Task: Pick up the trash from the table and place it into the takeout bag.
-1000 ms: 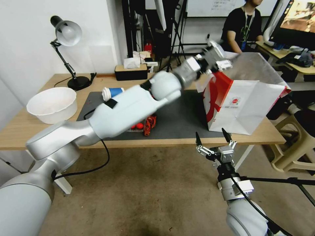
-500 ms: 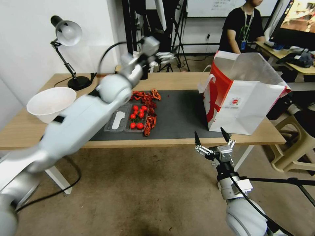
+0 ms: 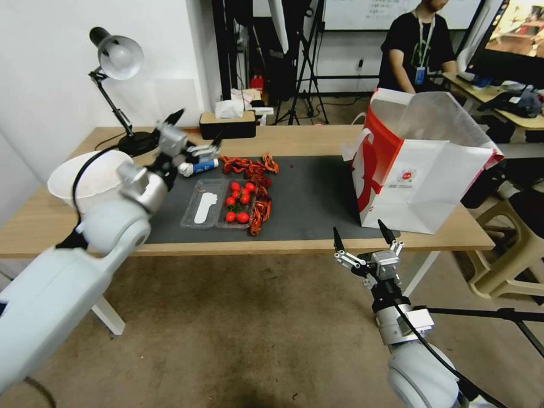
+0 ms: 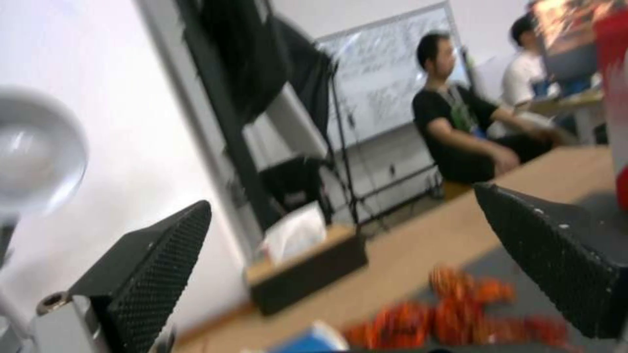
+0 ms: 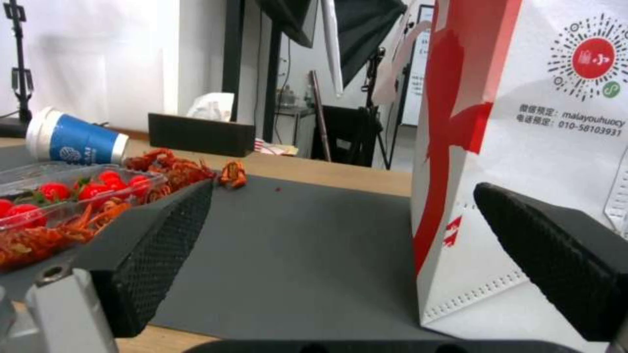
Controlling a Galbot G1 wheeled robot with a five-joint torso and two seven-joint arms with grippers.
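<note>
A blue paper cup [image 3: 199,166] [image 5: 75,142] lies on its side at the far left of the dark grey mat [image 3: 309,198] on the table [image 3: 317,139]. My left gripper [image 3: 196,128] [image 4: 340,196] hovers open high above the table, on the near side of the cup, nothing between its fingers. Red crayfish shells [image 3: 249,169] [image 4: 458,314] and a clear tray of small tomatoes [image 3: 229,207] [image 5: 65,196] lie mid-mat. The takeout bag [image 3: 422,170] [image 5: 549,147] stands open at the mat's right end. My right gripper [image 3: 359,229] [image 5: 343,189] waits open just in front of the table's front edge, left of the bag.
A white bowl [image 3: 90,178] sits at the table's left end, a desk lamp [image 3: 116,56] behind it, and a black tissue box [image 3: 226,126] at the back. A beige stool [image 3: 510,249] stands right of the table. A person sits in the background.
My left arm has swung left from over the takeout bag's mouth to the near side of the blue cup, gripper open. The right arm has stayed put.
</note>
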